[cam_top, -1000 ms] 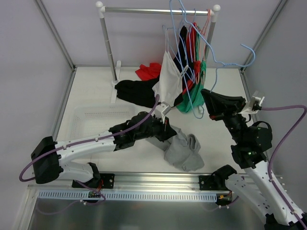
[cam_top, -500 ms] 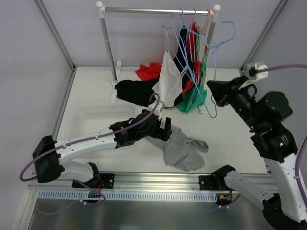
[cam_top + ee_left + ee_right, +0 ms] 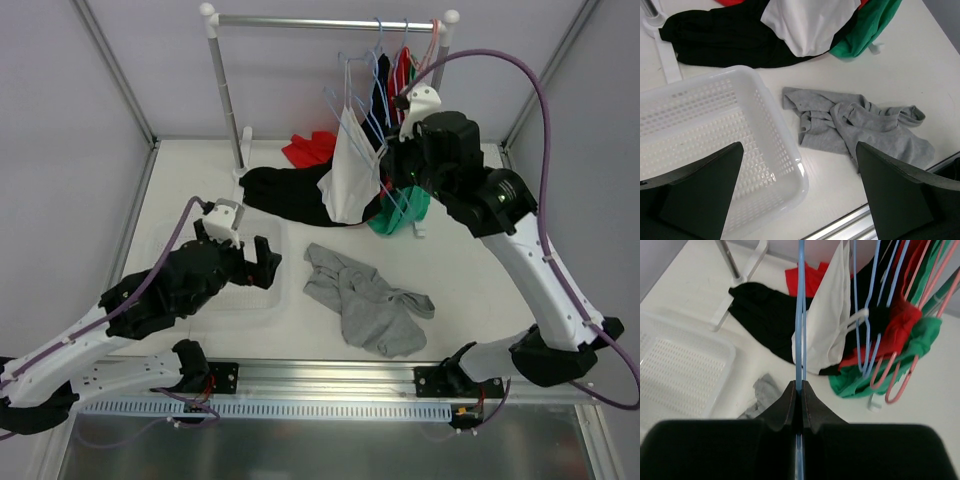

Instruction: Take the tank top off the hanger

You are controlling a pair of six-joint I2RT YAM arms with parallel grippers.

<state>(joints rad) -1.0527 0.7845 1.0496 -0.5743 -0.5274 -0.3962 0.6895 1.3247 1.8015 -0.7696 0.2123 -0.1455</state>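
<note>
While the right gripper [image 3: 800,388] is holding high up beside the clothes rack [image 3: 330,20], its fingers are clamping tight on the wire of a blue hanger [image 3: 801,315]. No cloth is showing on the stretch of that wire in the wrist view.

- Grey tank top [image 3: 365,300]: lying crumpled on the table [image 3: 470,270], just beside the white basket [image 3: 771,135] and well apart from the hanger. Nothing is gripping it.
- Left gripper [image 3: 799,147]: hovering above the near corner of the basket, fingers spread wide, nothing between them.
- Rack: other hangers are hanging at its right end with white [image 3: 350,175], green [image 3: 405,210] and red garments; a black garment [image 3: 285,190] is trailing onto the table below.

Judgement: the removal itself is looking done, since the top is lying free of the wire. The step in hand is looking like disposal of the bare hanger at the rack.

Next move, as I am reading it: guiding the hook over the rail without snagging neighbouring hangers, then parting the fingers. Whether the hook is already resting on the rail, I cannot tell. The top may also be needing a pick-up by the left arm into the basket; the task line is not asking for that.
</note>
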